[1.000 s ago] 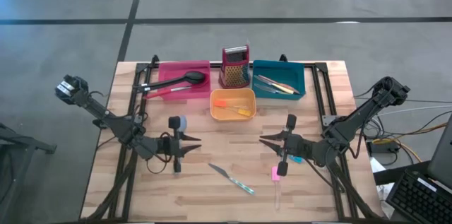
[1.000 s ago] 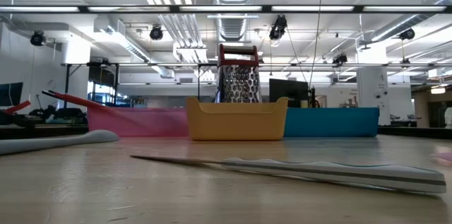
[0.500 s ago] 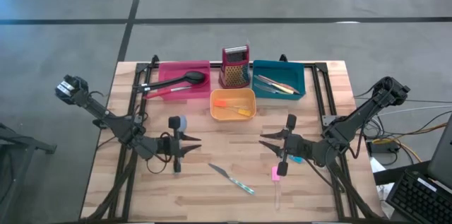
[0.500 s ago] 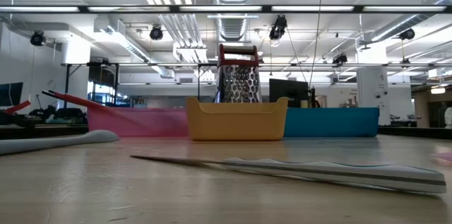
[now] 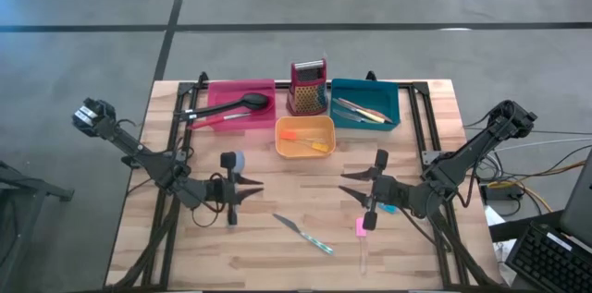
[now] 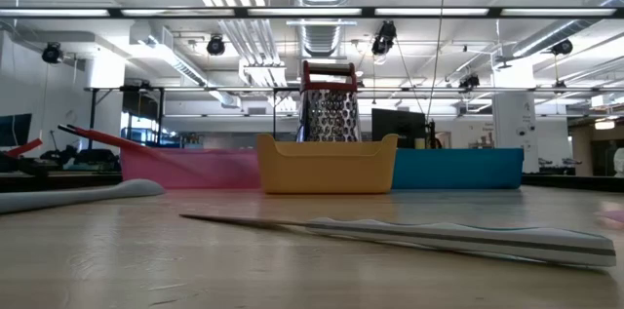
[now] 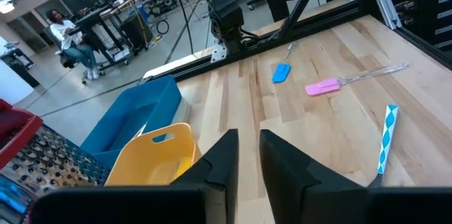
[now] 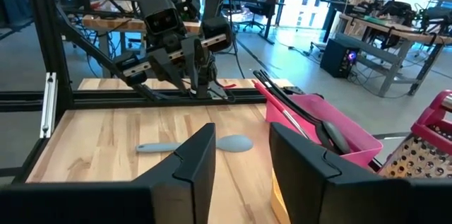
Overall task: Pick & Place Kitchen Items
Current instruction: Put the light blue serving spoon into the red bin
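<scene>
Toward six o'clock on the table (image 5: 185, 256), a slim knife (image 5: 303, 234) and pink spatula (image 5: 361, 228) lie loose. The left gripper (image 5: 242, 189), at eight o'clock, has fingers nearly pressed together. The right gripper (image 5: 356, 186), at four o'clock, appears spread and empty, possibly wider than before. Nothing else has moved.

Both arms are dark, almost black, built of slim jointed links with blocky housings at the joints. The left tool (image 5: 242, 189) and right tool (image 5: 356, 188) each end in two flat, angular black fingers (image 7: 220, 162). Thin black cables run along the links.
</scene>
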You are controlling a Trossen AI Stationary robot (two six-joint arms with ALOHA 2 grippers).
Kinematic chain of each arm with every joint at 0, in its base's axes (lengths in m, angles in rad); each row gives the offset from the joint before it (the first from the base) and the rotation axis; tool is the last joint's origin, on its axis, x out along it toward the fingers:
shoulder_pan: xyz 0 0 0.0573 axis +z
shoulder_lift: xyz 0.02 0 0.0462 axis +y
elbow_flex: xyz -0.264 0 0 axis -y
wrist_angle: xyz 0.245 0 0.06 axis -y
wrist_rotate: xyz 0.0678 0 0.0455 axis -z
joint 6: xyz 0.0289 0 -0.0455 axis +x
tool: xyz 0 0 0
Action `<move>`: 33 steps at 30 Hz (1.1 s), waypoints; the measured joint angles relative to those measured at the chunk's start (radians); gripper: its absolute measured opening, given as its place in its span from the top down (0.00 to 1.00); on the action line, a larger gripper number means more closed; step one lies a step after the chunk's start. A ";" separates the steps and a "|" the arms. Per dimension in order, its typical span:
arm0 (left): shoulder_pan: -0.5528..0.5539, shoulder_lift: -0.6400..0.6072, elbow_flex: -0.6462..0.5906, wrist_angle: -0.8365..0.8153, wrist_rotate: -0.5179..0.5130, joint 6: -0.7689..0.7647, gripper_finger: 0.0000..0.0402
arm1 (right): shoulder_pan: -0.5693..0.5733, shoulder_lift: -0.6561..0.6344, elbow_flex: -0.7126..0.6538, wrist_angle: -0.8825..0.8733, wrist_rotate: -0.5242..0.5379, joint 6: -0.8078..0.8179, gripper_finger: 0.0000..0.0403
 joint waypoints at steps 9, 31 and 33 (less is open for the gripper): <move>0.000 0.000 0.000 0.000 0.032 0.020 0.93 | 0.000 0.000 0.000 0.000 0.000 0.003 0.62; 0.000 0.000 -0.005 -0.011 0.032 -0.095 0.90 | 0.000 0.000 0.000 0.000 0.000 0.004 0.50; 0.000 0.000 -0.005 -0.011 0.032 -0.095 0.90 | 0.000 0.000 0.000 0.000 0.000 0.004 0.49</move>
